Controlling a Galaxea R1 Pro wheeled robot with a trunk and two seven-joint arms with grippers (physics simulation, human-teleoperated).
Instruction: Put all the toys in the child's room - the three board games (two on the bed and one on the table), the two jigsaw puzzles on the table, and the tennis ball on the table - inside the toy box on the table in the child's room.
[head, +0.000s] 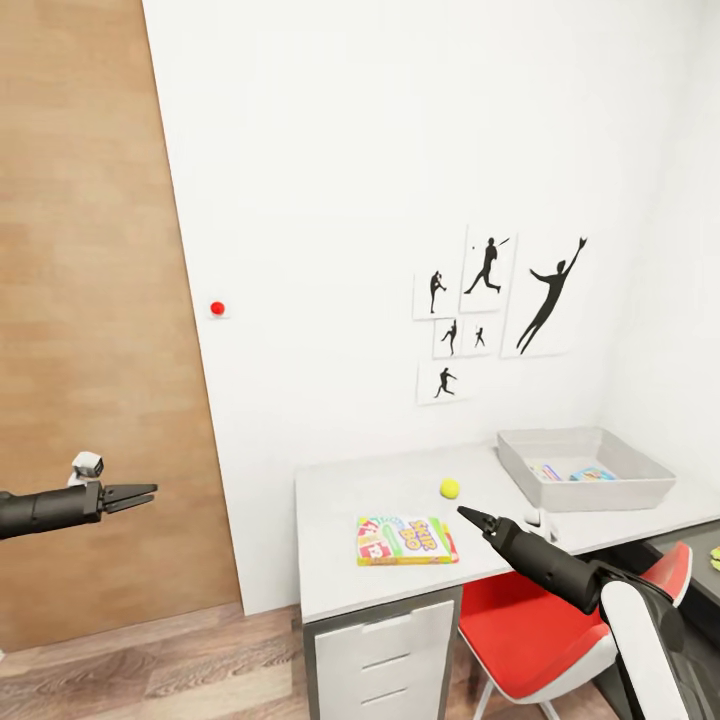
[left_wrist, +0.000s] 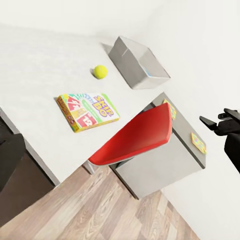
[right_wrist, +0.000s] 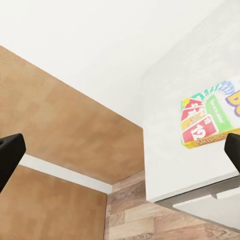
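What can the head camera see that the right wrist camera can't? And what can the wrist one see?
Head camera alone: the tennis ball, the toy box, the red-and-white chair, the black wall pictures, and the left tool held out by the wooden wall panel.

Right wrist camera alone: nothing new, just a closer look at the floor beside the table and a pale strip across the wood panel.

Both: the yellow-red-green board game lying flat on the white table.
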